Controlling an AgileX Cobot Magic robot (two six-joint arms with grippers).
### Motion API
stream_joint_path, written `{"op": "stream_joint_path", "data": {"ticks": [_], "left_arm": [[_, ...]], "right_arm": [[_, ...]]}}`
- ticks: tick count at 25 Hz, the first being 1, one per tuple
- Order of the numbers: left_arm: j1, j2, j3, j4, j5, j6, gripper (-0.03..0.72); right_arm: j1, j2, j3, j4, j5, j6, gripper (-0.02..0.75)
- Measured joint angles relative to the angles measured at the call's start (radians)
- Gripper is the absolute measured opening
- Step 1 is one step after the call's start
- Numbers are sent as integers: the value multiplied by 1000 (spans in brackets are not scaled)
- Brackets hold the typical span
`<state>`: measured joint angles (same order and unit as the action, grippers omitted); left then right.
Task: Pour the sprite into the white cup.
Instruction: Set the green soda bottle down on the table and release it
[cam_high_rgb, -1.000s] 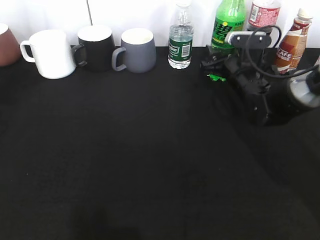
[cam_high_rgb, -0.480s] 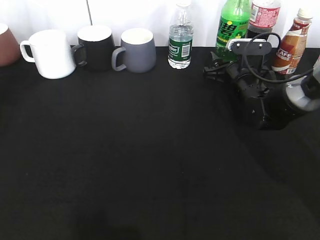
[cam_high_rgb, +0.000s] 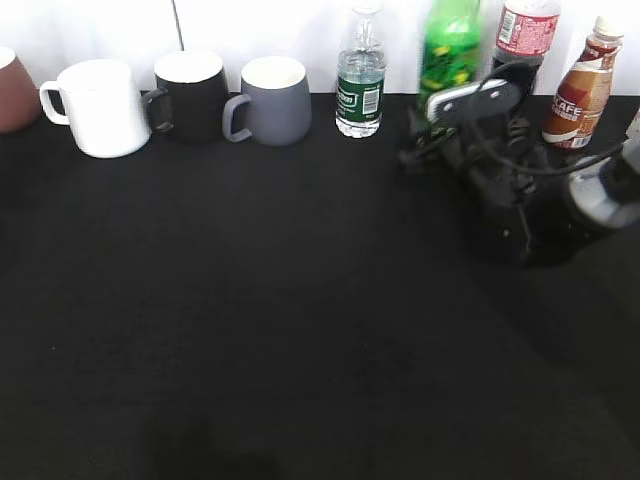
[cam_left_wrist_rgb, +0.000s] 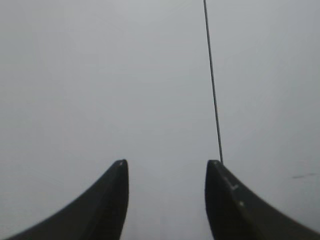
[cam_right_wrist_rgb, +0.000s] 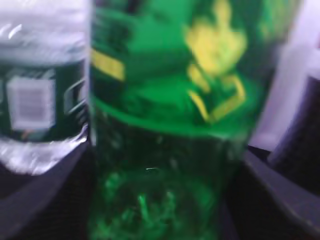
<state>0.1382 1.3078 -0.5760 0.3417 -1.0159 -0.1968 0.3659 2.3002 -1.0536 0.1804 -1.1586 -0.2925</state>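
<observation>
The tall translucent green plastic sprite bottle (cam_high_rgb: 449, 50) is between the open fingers of the right claw (cam_high_rgb: 432, 128) at upper right of the frame, tilted. The glossy white ceramic cup (cam_high_rgb: 101, 107) is seen at upper left; the left claw (cam_left_wrist_rgb: 166, 200) is held apart, empty.

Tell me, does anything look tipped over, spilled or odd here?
Only the sprite: it looks blurred and leans slightly right between the right gripper fingers. Cups and other bottles stand upright; no spill shows.

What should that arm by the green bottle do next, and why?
Probably leave the sprite standing upright in its place and back away. The right gripper is open around the bottle's lower body, filling the right wrist view, and the cup stands far away past two mugs.
</observation>
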Motion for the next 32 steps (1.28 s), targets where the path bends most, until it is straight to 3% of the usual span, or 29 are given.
{"op": "stream_joint_path", "data": {"ticks": [9, 19, 23, 29, 32], "left_arm": [[0, 0, 0, 0, 33, 0, 383], [0, 2, 0, 0, 40, 0, 383], [0, 2, 0, 0, 40, 0, 383], [0, 3, 0, 0, 40, 0, 383], [0, 3, 0, 0, 40, 0, 383]], "right_arm": [[18, -22, 19, 156, -46, 46, 556], [28, -112, 53, 171, 64, 134, 556], [29, -113, 53, 227, 66, 134, 556], [29, -113, 53, 89, 88, 241, 619], [29, -113, 53, 83, 90, 218, 645]]}}
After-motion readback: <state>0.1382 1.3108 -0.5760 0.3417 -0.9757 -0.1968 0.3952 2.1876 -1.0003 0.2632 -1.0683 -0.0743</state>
